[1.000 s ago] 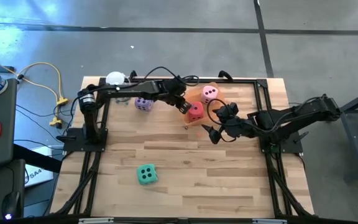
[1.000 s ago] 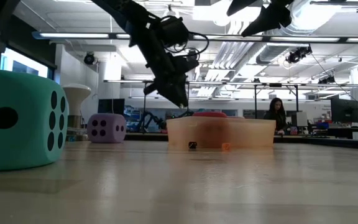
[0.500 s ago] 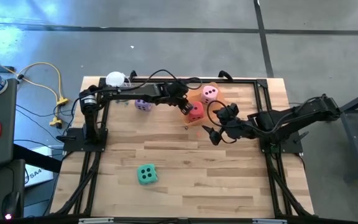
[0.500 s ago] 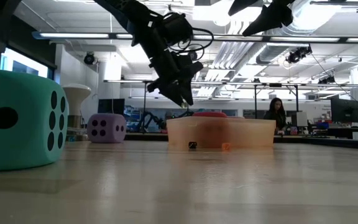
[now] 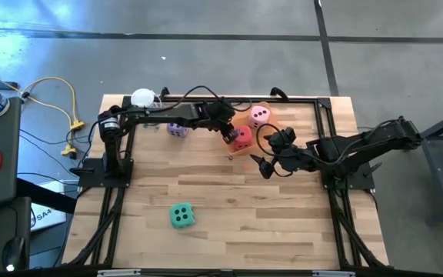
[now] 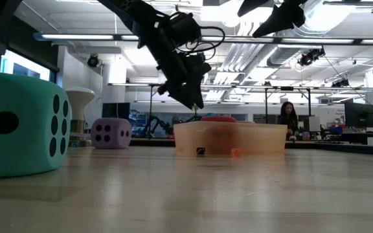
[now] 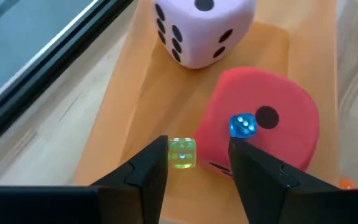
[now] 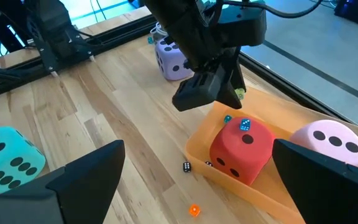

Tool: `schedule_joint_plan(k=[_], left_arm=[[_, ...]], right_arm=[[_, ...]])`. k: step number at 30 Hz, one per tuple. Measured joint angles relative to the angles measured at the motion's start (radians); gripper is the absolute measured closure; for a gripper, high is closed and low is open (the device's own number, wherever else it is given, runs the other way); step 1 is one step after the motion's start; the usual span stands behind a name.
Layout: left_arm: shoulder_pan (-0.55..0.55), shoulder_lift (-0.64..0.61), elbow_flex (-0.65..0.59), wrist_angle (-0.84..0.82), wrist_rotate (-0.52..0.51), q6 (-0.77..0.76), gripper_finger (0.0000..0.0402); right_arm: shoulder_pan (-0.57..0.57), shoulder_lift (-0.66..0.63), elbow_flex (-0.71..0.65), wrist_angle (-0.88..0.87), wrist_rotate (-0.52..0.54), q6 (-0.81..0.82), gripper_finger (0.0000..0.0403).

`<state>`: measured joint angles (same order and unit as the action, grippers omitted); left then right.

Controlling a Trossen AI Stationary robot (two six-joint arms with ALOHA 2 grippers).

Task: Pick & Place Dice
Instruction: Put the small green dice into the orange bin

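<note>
- High view: my left gripper [image 5: 227, 132] hangs over the near-left end of the orange tray [image 5: 248, 148] at the far middle of the table [image 5: 229, 196]. The red die [image 5: 241, 137] and the pink die [image 5: 260, 115] sit in that tray. The purple die [image 5: 177, 128] lies on the wood left of it, the green-teal die [image 5: 181, 216] well apart near the front. My right gripper [image 5: 258, 164] hovers just right of the tray.
- Low view: the green-teal die [image 6: 21, 123] fills the left foreground; the purple die [image 6: 111, 133] sits beyond it, and my left gripper [image 6: 190, 100] hangs above the tray's [image 6: 232, 138] left end.
- Left wrist view: my fingers [image 7: 143, 171] stand partly apart, a small yellow-green die clinging to the left one's tip above the tray. A small blue die [image 7: 243, 126] rests on the red die's top.
- Right wrist view: my right jaws stand wide, empty. A small black die [image 8: 186, 166] and a small orange die [image 8: 194, 210] lie on the wood beside the tray.
</note>
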<state>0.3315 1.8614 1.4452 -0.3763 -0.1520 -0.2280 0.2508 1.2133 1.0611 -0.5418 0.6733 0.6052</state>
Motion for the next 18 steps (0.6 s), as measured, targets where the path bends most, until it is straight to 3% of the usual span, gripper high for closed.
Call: schedule_joint_plan(k=[11,18], left_arm=[[0.014,0.0,0.0,0.002,0.006,0.025,0.0232],[0.013,-0.001,0.0,-0.003,0.025,0.056,0.0153]], right_arm=[[0.0,0.0,0.0,0.0,-0.001,0.0,0.0003],[0.0,0.0,0.0,-0.001,-0.002,0.0,0.0003]])
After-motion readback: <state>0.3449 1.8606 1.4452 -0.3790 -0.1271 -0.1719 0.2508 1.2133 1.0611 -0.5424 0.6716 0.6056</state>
